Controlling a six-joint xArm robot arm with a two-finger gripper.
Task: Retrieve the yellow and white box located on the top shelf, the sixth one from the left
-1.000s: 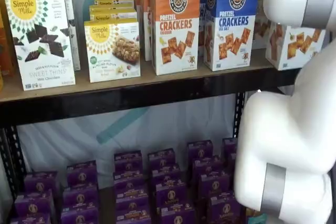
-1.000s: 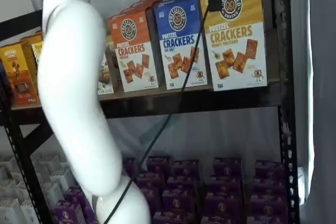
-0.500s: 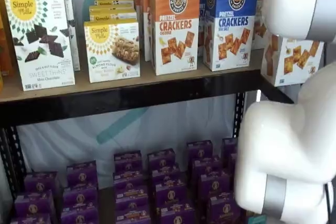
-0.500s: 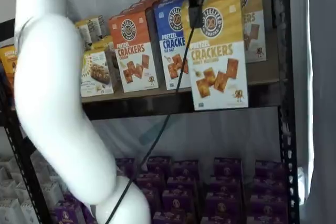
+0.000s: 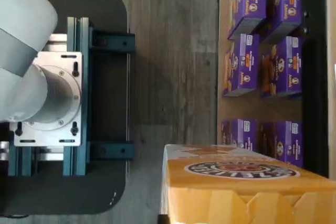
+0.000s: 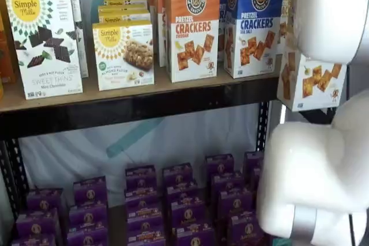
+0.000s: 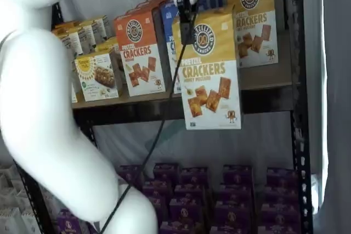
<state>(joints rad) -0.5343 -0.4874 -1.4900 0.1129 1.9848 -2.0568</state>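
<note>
My gripper (image 7: 187, 24) is shut on the top of the yellow and white box (image 7: 209, 69), a Pretzel Crackers carton that hangs clear of the top shelf (image 7: 262, 78), out in front of its front edge. In a shelf view the same box (image 6: 314, 80) shows past the shelf's right end, its upper part hidden behind my white arm (image 6: 323, 159). The wrist view shows the box's mustard-yellow top (image 5: 241, 182) with the round logo, close under the camera. A black finger (image 7: 186, 17) and the cable lie against the box's upper left corner.
Another yellow carton (image 7: 253, 20) still stands on the shelf behind. Orange (image 6: 193, 27) and blue (image 6: 253, 24) cracker boxes and Simple Mills boxes (image 6: 43, 44) stand to the left. Purple boxes (image 7: 219, 195) fill the lower level. A black upright (image 7: 296, 80) stands at the right.
The held box has come off the shelf board, moving out toward the cameras and leftward, and hangs a little lower. The carton behind it is now uncovered.
</note>
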